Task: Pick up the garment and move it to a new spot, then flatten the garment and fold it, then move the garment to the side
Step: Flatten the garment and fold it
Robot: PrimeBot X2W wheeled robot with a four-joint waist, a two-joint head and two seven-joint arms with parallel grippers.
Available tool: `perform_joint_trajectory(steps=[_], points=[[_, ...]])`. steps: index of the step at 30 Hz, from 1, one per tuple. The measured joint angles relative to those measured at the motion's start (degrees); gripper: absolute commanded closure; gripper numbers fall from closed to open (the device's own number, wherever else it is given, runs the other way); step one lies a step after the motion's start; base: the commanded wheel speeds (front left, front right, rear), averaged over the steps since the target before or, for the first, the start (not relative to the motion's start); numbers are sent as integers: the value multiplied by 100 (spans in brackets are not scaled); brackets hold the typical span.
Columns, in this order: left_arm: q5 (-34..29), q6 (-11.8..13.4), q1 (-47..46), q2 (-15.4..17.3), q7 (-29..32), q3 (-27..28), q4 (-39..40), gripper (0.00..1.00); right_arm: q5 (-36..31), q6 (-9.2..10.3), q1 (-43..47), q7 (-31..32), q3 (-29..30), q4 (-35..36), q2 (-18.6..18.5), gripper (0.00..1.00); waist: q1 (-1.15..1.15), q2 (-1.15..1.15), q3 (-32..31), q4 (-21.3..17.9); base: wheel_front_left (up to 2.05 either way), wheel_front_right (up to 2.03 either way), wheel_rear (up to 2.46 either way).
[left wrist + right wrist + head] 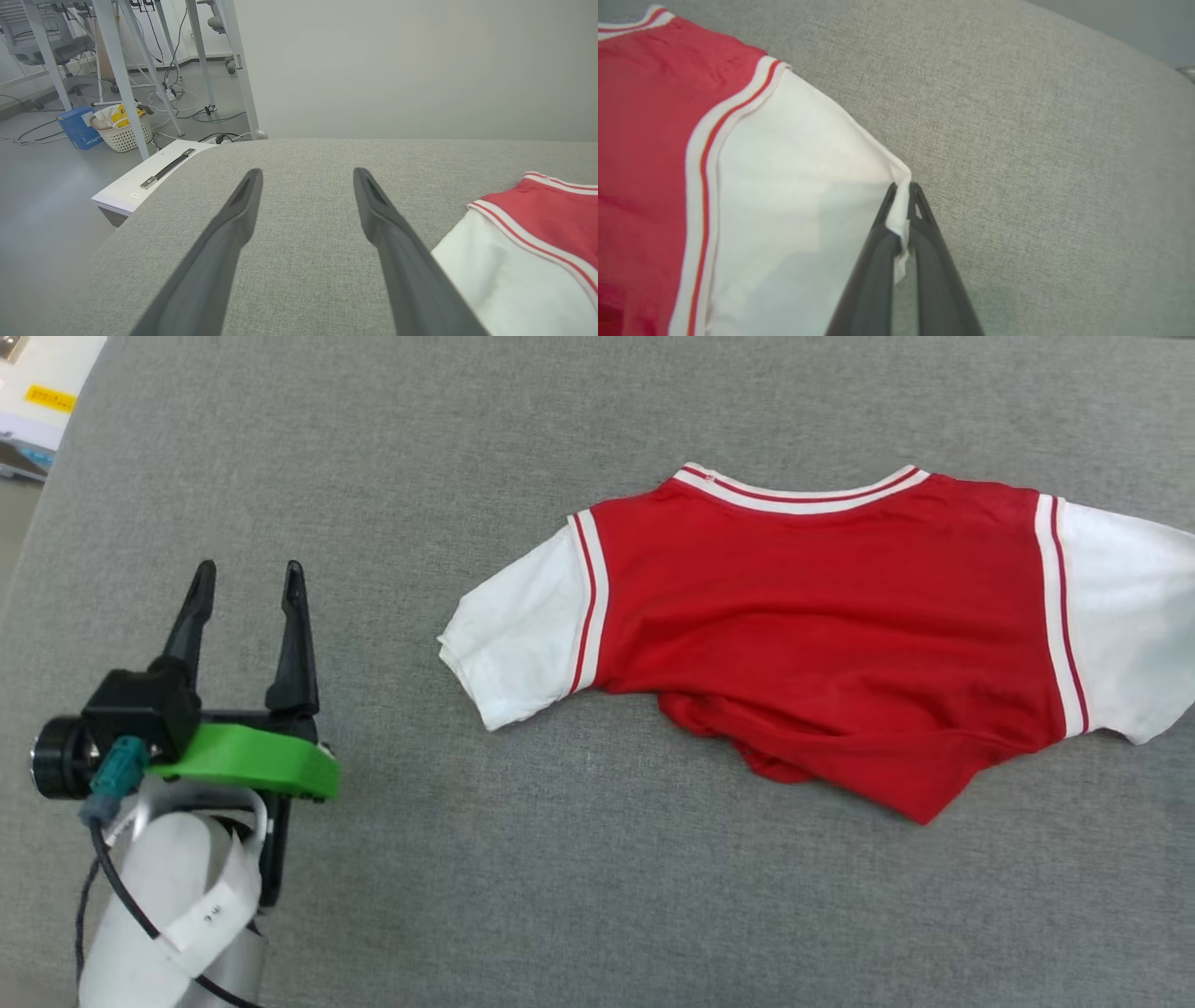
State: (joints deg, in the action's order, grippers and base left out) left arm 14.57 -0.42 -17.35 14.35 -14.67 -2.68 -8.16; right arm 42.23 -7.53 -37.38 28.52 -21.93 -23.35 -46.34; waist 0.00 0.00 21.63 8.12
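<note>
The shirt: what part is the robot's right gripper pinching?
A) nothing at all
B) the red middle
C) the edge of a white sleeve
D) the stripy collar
C: the right gripper is shut on the edge of a white sleeve of the shirt.

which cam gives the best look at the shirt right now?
Head view: the shirt lies almost whole, collar to crumpled hem, only one sleeve end cut off by the frame. Left wrist view catches one white sleeve and some red. Right wrist view shows the other sleeve, its edge pinched in the right gripper's shut jaws.
</note>
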Motion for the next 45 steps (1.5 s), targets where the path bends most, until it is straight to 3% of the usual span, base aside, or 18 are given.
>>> perform_joint_trajectory(steps=[3,11,19,22,23,29,39,40,41,45], points=[[66,-342,-517,261,0,85,-300,0,94,0,364,-264,208,325,-111,100,0,0,-119,-174,0,0,0],[307,-664,-1891,973,864,-492,-733,0,43,0,935,-365,514,845,-1,100,0,0,-221,-530,0,0,0],[1890,-691,-2952,1889,3381,-2386,-1057,0,-174,0,1063,-336,708,1222,265,100,0,0,-177,-855,0,0,0],[2582,-691,-3211,2095,4222,-2871,-1206,0,-211,0,1065,-307,746,1305,344,100,0,0,-112,-923,0,0,0],[3110,-691,-3421,2203,4913,-3297,-1346,0,-230,0,1065,-293,780,1373,396,100,0,0,-41,-975,0,0,0],[3818,-691,-3710,2258,5826,-4070,-1549,0,-268,0,1050,-226,793,1463,455,100,0,0,132,-1077,0,0,0],[4028,-692,-3939,2323,5974,-4998,-1809,0,-269,0,917,-203,714,1489,465,100,0,0,323,-1158,0,0,0],[4054,-691,-3982,2338,5961,-5097,-1817,53,-269,0,896,-203,708,1489,464,100,0,0,336,-1160,0,0,0],[4055,-692,-4023,2351,5943,-5172,-1829,97,-269,0,883,-203,698,1489,463,100,0,0,343,-1161,0,0,0],[4106,-692,-4084,2356,5594,-5364,-1945,100,-269,0,843,-237,631,1468,469,100,0,0,303,-1146,0,0,0]])
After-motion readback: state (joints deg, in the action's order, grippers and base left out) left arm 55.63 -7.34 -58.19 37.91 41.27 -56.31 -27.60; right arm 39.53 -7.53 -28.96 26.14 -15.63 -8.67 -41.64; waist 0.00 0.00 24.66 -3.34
